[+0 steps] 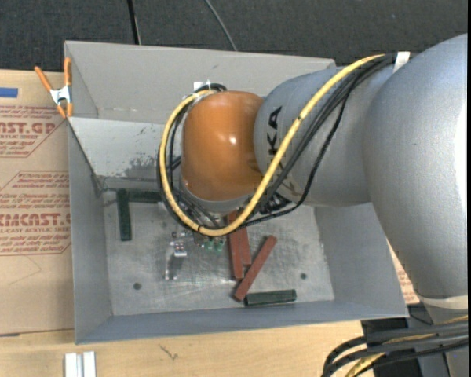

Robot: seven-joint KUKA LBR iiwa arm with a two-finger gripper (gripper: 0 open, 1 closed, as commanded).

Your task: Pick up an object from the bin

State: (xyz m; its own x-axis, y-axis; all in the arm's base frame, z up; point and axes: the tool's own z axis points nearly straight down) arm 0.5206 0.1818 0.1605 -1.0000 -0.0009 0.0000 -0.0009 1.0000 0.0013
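No pick evident. Arm [314, 148] low over bin [90, 289] centre; reddish-brown sticks [239, 256] and dark green bar [271, 296] loose just beside. Claw state — cannot tell. Outstanding, likely — grasp, lift.

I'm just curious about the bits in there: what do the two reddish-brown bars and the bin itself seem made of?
The reddish-brown bars look like matte plastic or painted wood: flat colour, no shine. The bin looks like dull grey metal, its floor scuffed and scratched.
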